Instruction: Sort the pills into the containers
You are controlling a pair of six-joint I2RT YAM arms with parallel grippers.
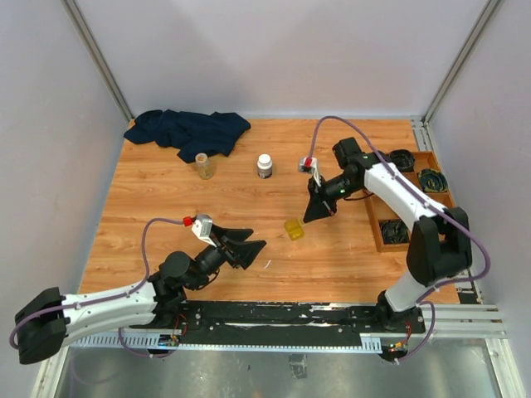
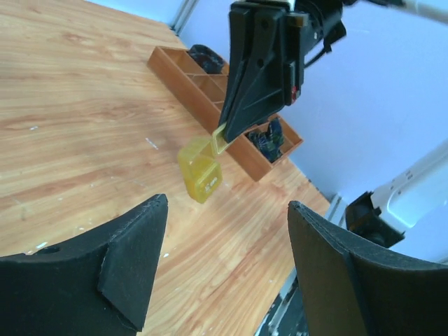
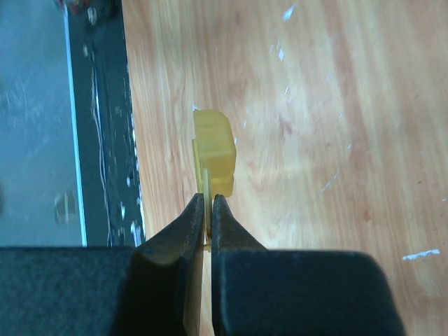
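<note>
The yellow translucent case (image 1: 293,228) hangs above the wooden table between the two arms. Its thin lid flap (image 2: 219,142) stands up, and my right gripper (image 3: 208,204) is shut on that flap from above; the case body (image 3: 213,147) hangs just past the fingertips. In the top view the right gripper (image 1: 310,217) points down at the case's right side. My left gripper (image 1: 257,239) stands open and empty left of the case (image 2: 201,175), a short way off. The amber vial (image 1: 202,164) stands upright at the back left. I cannot make out any pills.
A white-capped bottle (image 1: 265,166) stands at the back centre. Behind the vial lies a dark blue cloth (image 1: 187,131). A brown wooden compartment tray (image 1: 377,225) holding dark items runs along the right edge. A black rail (image 1: 282,319) lines the near edge.
</note>
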